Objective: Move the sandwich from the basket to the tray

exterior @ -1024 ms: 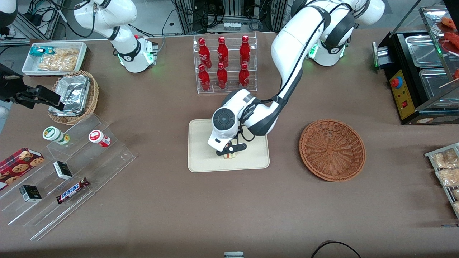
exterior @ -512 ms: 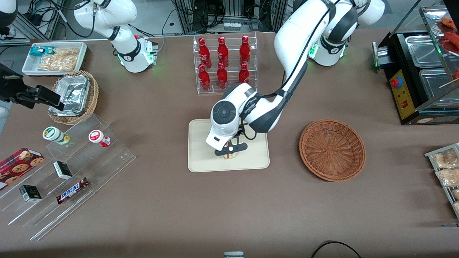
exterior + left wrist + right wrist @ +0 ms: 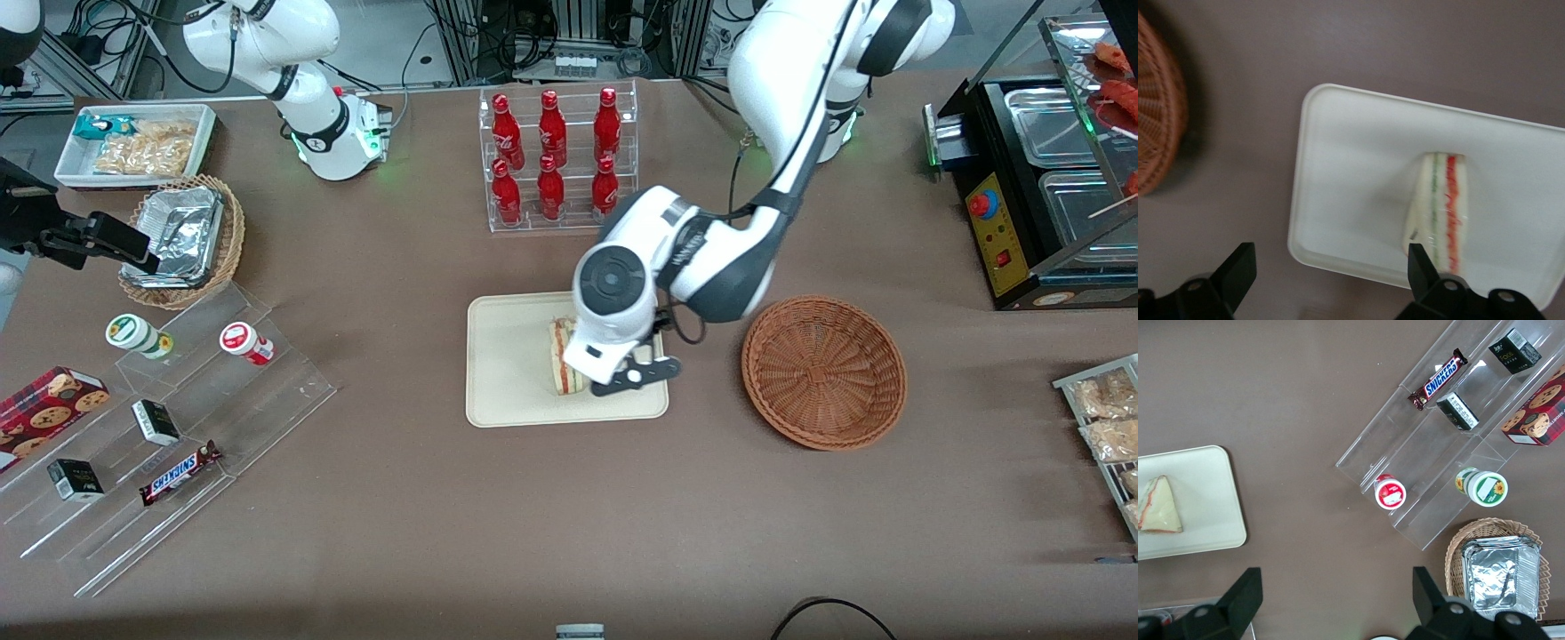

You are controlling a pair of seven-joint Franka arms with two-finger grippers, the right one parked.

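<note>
Sandwich point(image 3: 562, 357) on tray point(image 3: 507, 391); pincer point(image 3: 633, 377) free of it.

Front view: sandwich lies on the cream tray, striped edge up; pincer sits just beside it, over the tray's edge nearest the reddish-brown basket point(image 3: 824, 371), which holds nothing; tray and basket rest apart on the brown counter point(image 3: 569, 516). Left wrist view: pincer point(image 3: 1331, 265) spread wide, gripping nothing, one fingertip point(image 3: 1419, 261) overlapping the sandwich point(image 3: 1439, 210) end; tray point(image 3: 1351, 180) and basket point(image 3: 1158, 127) rim visible. Right wrist view: sandwich point(image 3: 1159, 507) flat on tray point(image 3: 1211, 513).
</note>
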